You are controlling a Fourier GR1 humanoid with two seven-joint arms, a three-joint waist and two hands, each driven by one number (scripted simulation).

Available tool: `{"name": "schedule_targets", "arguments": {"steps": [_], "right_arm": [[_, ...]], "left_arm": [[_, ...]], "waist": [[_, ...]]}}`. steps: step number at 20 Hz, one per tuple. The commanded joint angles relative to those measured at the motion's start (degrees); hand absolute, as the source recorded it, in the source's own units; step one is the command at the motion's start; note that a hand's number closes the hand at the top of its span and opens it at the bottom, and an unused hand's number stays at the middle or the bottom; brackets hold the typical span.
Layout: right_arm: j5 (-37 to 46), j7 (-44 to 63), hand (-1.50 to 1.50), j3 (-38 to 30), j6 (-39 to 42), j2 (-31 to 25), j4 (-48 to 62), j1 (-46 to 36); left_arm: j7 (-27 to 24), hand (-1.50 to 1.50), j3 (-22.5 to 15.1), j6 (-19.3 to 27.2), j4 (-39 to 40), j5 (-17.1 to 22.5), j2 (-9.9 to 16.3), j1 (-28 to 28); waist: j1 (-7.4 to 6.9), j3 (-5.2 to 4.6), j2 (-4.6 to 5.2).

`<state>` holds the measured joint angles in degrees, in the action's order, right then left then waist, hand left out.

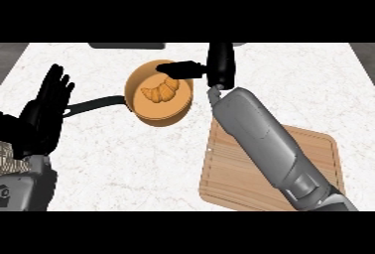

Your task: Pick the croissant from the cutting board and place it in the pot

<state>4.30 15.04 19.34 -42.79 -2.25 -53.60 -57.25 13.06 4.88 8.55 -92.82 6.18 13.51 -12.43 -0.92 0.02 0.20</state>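
Fingers (179, 67) of right hand (219, 62) straight, apart from thumb, over pot rim at twelve o'clock, clasping nothing. Cutting board (242, 183) at five o'clock, partly under the forearm. Left hand (45, 114) at nine o'clock, resting with fingers up. Pot (150, 113) centre-top, handle toward nine. Croissant (162, 91) lying inside pot.

The golden croissant (161, 91) lies flat inside the orange pot (149, 113) at far centre, left of the bare wooden cutting board (242, 178) lying nearer.
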Motion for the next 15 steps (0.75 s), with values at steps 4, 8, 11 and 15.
{"name": "schedule_targets", "arguments": {"steps": [4,8,11,15], "right_arm": [[-0.8,0.9,-1.5,-1.8,8.5,-6.3,-14.6,10.2],[-0.9,1.5,-1.5,-3.5,13.9,-8.9,-19.0,14.4],[1.0,0.9,-1.5,-4.1,14.5,-9.2,-22.2,18.6],[-1.5,2.1,-1.5,-8.0,20.1,-13.3,-27.1,22.1]], "left_arm": [[1.0,0.0,0.2,0.3,-2.6,-0.8,-0.7,2.5],[1.3,0.0,0.5,-0.2,-2.4,-1.0,-0.7,1.7],[-0.7,0.0,2.4,-0.4,1.6,-1.3,-0.2,-0.7],[-1.7,0.0,1.4,-0.8,-1.6,-1.6,-1.6,3.5]], "waist": [[1.17,-0.01,-0.4],[1.08,-0.02,-0.32],[1.06,-0.03,-0.25],[1.13,-0.02,-0.32]]}}
